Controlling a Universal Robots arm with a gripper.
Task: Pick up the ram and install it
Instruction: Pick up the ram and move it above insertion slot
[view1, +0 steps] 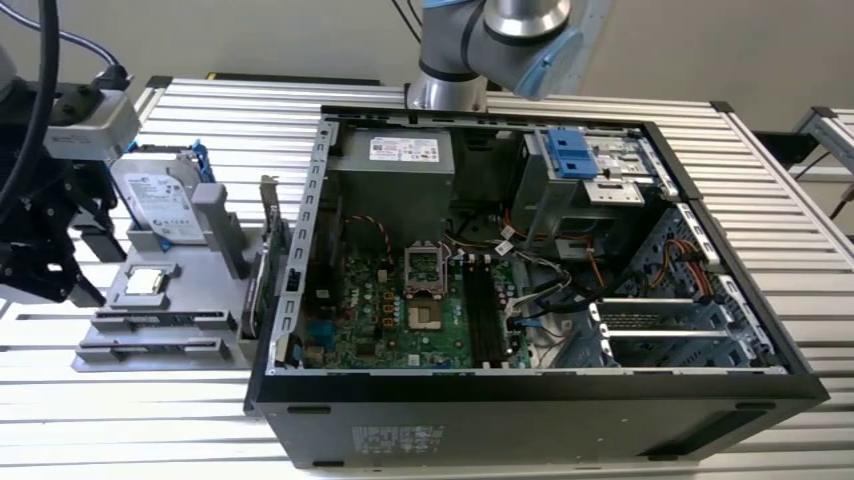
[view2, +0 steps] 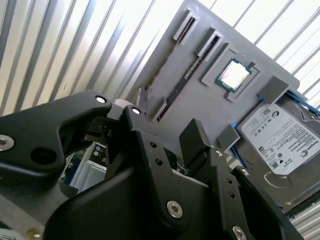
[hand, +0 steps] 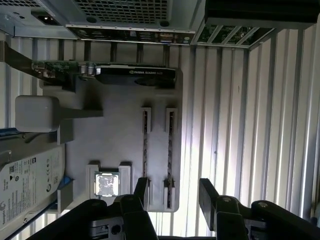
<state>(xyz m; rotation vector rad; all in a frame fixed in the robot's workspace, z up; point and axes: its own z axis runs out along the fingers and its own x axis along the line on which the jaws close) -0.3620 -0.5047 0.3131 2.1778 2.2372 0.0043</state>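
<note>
The ram (hand: 170, 150) stands on edge as a thin dark strip in a slot of the grey holder (hand: 120, 130), which sits outside the computer case. In the second wrist view the ram (view2: 184, 74) runs along the holder (view2: 192, 107) beside a second, similar slot (view2: 165, 60). My gripper (hand: 174, 192) hangs open above the holder's ram end, and its black fingers (hand: 141, 189) straddle the ram's line without touching it. Nothing is between the fingers. In the exterior view my gripper (view1: 67, 275) is at the far left over the holder (view1: 174, 300). The motherboard's black memory slots (view1: 487, 312) lie inside the open case.
The holder also carries a square silver processor chip (hand: 106, 184), a large hard drive (hand: 27, 187) and a graphics card (hand: 135, 74). The open computer case (view1: 534, 385) fills the middle of the slatted metal table (view1: 107, 420), with cables and drive bays inside.
</note>
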